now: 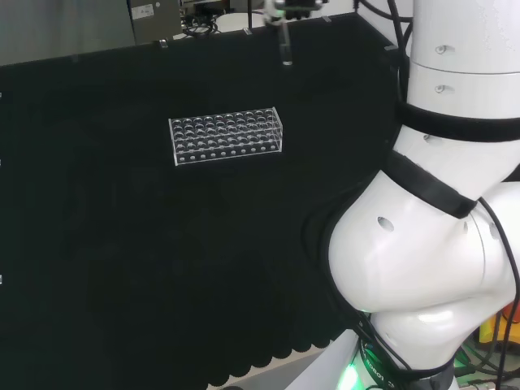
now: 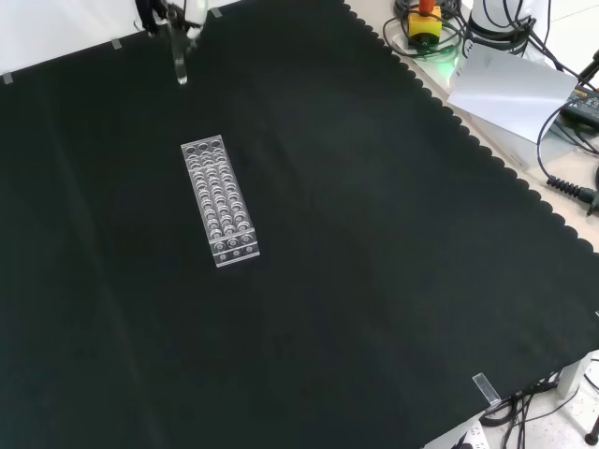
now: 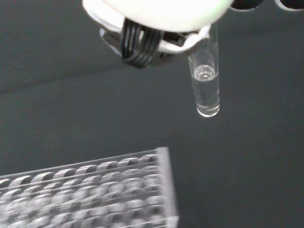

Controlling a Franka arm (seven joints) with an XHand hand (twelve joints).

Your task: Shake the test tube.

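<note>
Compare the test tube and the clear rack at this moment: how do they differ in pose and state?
The test tube hangs upright in the air, held by the hand; the rack lies flat on the black cloth, untouched. The test tube holds a little clear liquid at its bottom; the rack's holes look empty. The tube is one slim cylinder; the rack is a long block of many holes. Both are transparent.

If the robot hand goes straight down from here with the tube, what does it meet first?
Likely bare black cloth: the test tube in the robot hand hangs beside the rack, not over it, though depth is uncertain.
</note>
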